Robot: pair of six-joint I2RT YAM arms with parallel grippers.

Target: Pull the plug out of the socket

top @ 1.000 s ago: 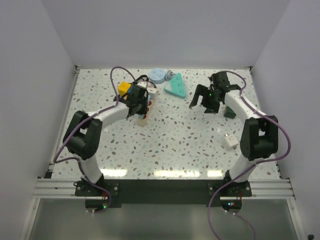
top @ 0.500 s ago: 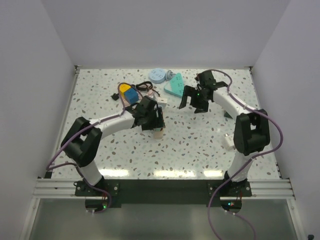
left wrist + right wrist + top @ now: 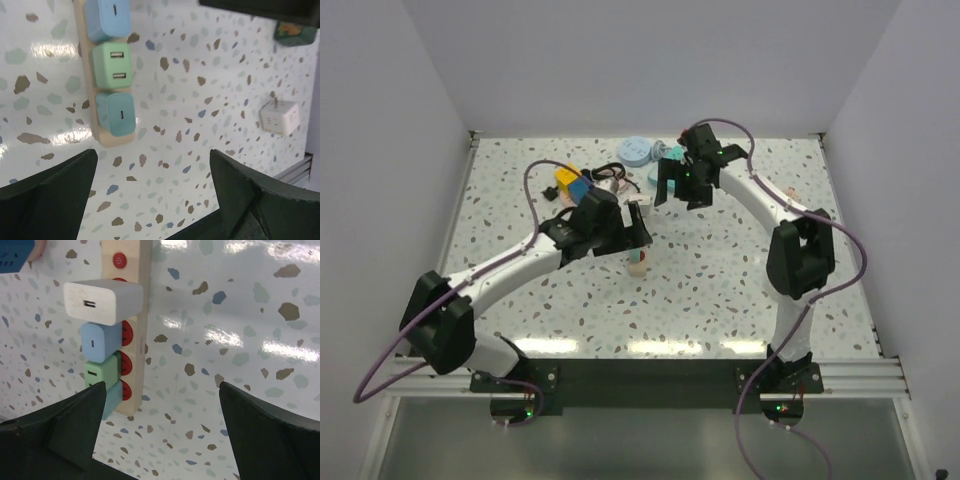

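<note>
The socket (image 3: 136,340) is a long cream strip with red outlets. It carries a white plug (image 3: 102,301), a light-blue plug (image 3: 99,341), a green plug (image 3: 114,67) and a teal plug (image 3: 116,114), all seated. From above only the strip's near end (image 3: 637,262) shows, under the left arm. My left gripper (image 3: 152,200) hangs open over bare table just past that end, holding nothing. My right gripper (image 3: 160,432) is open and empty too, above the table beside the strip and over the back middle (image 3: 678,185).
A white cube adapter (image 3: 280,117) lies to the right of the strip. A yellow-and-blue block (image 3: 572,182), a black cord (image 3: 610,172), a pale-blue disc (image 3: 635,150) and a teal triangular block (image 3: 665,168) crowd the back.
My left gripper went from shut to open after swinging right and nearer, and the strip slid along with it. The right arm swung left toward the back middle, still open.
</note>
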